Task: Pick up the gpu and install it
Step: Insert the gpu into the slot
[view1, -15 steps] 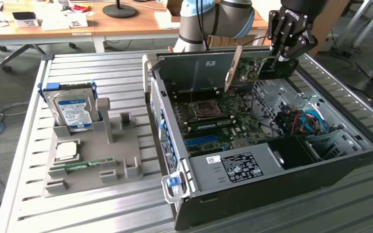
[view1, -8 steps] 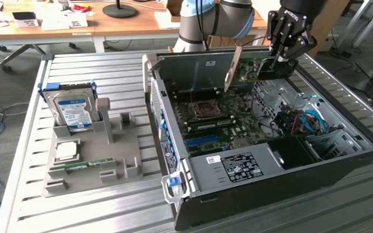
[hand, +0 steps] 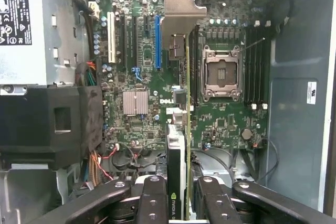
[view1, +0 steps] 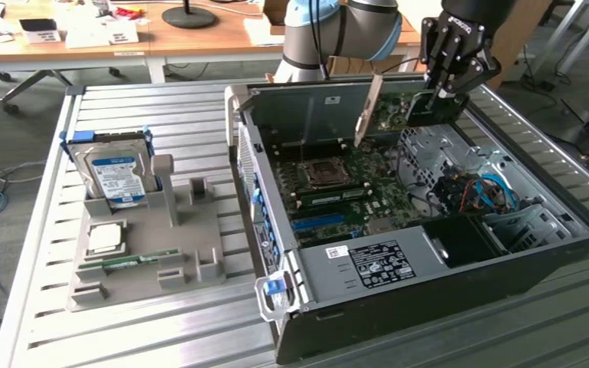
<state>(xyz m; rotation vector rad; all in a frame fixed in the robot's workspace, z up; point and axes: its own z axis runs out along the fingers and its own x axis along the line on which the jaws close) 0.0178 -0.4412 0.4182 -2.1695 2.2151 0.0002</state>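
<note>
The gpu (view1: 402, 111) hangs on edge above the far side of the open computer case (view1: 540, 261), a green board with its silver end bracket (view1: 367, 107) pointing toward the exterior view's left. My gripper (view1: 442, 93) is shut on the card's upper edge. In the wrist view the gpu (hand: 178, 145) is seen edge-on between my black fingers (hand: 152, 203), its bracket (hand: 181, 11) out ahead. My gripper (hand: 181, 200) holds it over the motherboard (hand: 142, 124), between the blue slot (hand: 157, 43) and the CPU socket (hand: 221, 73).
A grey parts fixture (view1: 187, 253) on the slatted table holds a hard drive (view1: 113, 175), a RAM stick (view1: 136, 261) and a small square chip (view1: 105, 238). The power supply (view1: 376, 264) and cables (view1: 484, 192) crowd the case. A desk (view1: 202, 34) stands behind.
</note>
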